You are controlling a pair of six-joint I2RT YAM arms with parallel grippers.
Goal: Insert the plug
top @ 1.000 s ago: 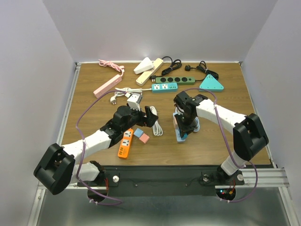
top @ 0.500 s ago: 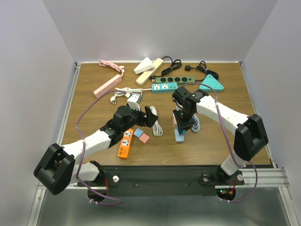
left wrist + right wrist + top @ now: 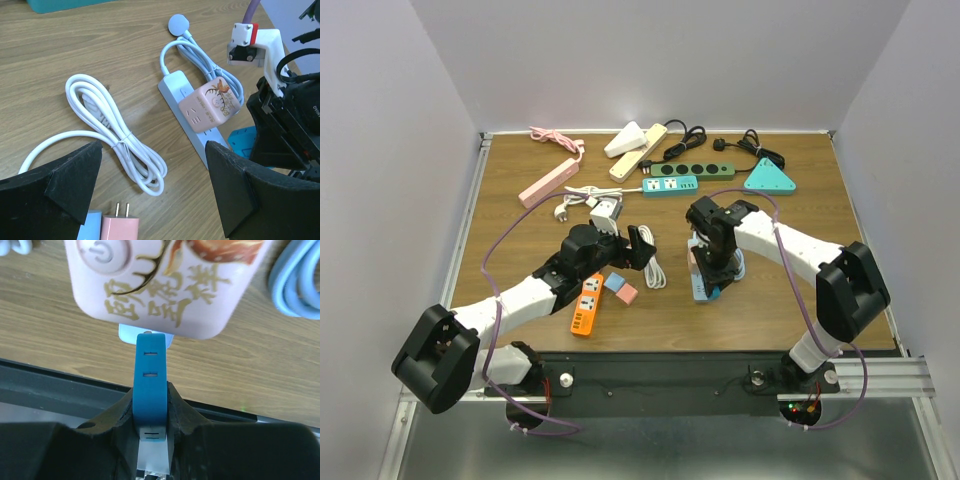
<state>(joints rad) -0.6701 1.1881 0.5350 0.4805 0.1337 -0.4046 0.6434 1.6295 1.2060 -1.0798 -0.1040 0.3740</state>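
Right claw [image 3: 150, 407] grips blue plug [image 3: 150, 372] beside pink adapter [image 3: 170, 285] seated in strip [image 3: 173, 86]

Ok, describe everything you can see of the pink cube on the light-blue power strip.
The pink cube is a smooth plastic block with rounded corners. One face has socket slots, another a gold and brown antler drawing. The right wrist view shows a round power button and gold lettering. It sits on the light-blue power strip, beside that strip's coiled cord. The right claw holds a blue plug close to its edge; contact is unclear.
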